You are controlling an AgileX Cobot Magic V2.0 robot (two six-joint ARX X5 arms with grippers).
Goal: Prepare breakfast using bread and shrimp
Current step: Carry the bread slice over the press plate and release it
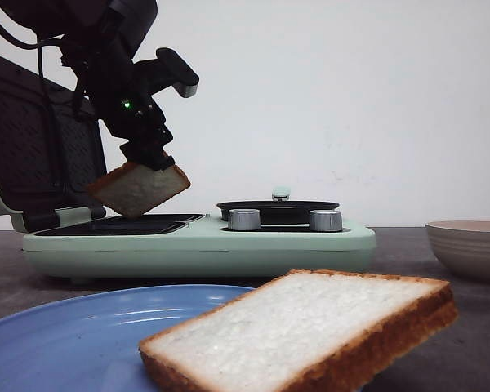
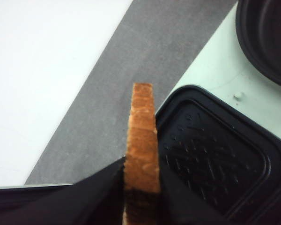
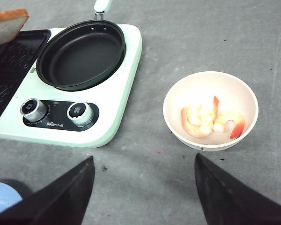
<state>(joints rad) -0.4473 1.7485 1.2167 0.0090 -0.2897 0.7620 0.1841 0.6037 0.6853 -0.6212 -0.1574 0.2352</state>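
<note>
Two bread slices are seen. One slice of bread [image 1: 139, 189] is clamped by its upper edge in the left gripper [image 1: 149, 155] and hangs tilted, clear of the surface, above the black sandwich plate [image 1: 122, 224] at the left end of the mint-green breakfast maker [image 1: 200, 249]. In the left wrist view the crust edge of this slice is pinched between the two black fingers [image 2: 91, 194], with the ribbed plate just beside it. The hinged lid [image 1: 37, 143] of the sandwich section stands open at the far left. The second slice [image 1: 306, 335] lies nearest the camera, resting partly on the rim of a blue plate [image 1: 73, 335] and tilted up to the right. A black frying pan [image 3: 82, 54] is seated on the right half of the appliance, behind two silver knobs [image 3: 30, 108]. The shrimp [image 3: 210, 119], pale with orange-red tails, are held in a cream bowl [image 3: 210, 110] on the grey table [image 3: 192, 37], to the right of the appliance and apart from it. The right gripper [image 3: 143, 190] is recorded with its fingers spread wide and nothing between them, positioned over bare table between the appliance's near edge and the bowl.
</note>
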